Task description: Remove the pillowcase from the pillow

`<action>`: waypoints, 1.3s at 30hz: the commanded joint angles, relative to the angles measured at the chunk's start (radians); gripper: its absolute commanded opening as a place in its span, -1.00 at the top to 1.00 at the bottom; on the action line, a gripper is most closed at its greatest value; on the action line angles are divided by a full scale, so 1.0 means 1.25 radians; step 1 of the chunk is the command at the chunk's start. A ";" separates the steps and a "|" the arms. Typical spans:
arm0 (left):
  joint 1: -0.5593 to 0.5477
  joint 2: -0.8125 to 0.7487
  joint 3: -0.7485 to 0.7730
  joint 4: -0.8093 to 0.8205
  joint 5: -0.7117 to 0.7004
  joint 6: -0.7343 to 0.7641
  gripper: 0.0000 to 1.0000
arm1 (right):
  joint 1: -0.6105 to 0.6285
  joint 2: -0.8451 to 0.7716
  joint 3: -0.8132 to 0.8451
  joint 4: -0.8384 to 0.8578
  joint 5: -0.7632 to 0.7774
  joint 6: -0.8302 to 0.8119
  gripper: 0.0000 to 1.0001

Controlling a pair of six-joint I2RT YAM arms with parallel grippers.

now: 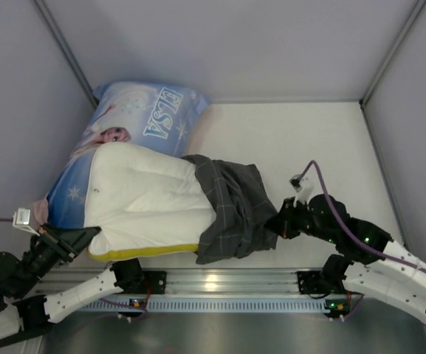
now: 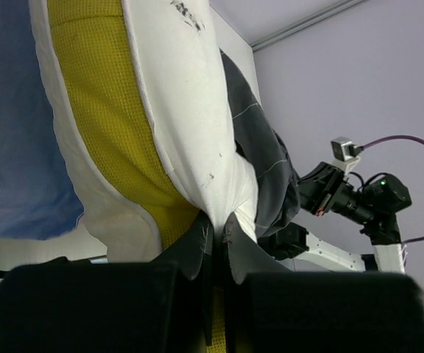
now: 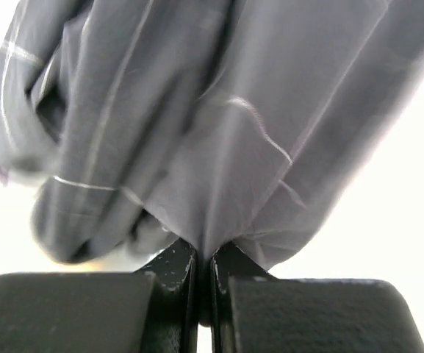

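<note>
The white quilted pillow (image 1: 142, 199) with a yellow edge lies across the near left of the table, most of it bare. The dark grey checked pillowcase (image 1: 231, 210) is bunched over its right end. My left gripper (image 1: 87, 237) is shut on the pillow's near left corner; the left wrist view shows white fabric (image 2: 212, 147) pinched between the fingers (image 2: 197, 254). My right gripper (image 1: 277, 223) is shut on the pillowcase's right edge, and grey cloth (image 3: 219, 147) fills the right wrist view, pinched between the fingertips (image 3: 175, 268).
A larger blue ELSA-print pillow (image 1: 135, 118) lies at the far left, partly under the white pillow. Grey walls close the left, back and right. A metal rail (image 1: 220, 284) runs along the near edge between the arm bases.
</note>
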 commanded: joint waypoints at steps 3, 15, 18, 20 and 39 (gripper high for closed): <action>0.010 -0.007 0.113 -0.002 -0.081 -0.012 1.00 | 0.003 0.062 0.216 -0.229 0.550 -0.022 1.00; 0.026 -0.008 0.412 -0.061 -0.113 0.051 1.00 | -0.252 0.172 0.380 -0.229 0.769 -0.135 1.00; 0.028 -0.008 0.462 -0.083 -0.120 0.060 1.00 | -0.345 0.181 0.423 -0.210 0.763 -0.178 1.00; 0.030 -0.009 0.489 -0.084 -0.116 0.069 1.00 | -0.400 0.194 0.453 -0.207 0.758 -0.203 1.00; 0.032 -0.007 0.508 -0.083 -0.105 0.076 1.00 | -0.962 0.386 0.704 -0.174 0.314 -0.202 1.00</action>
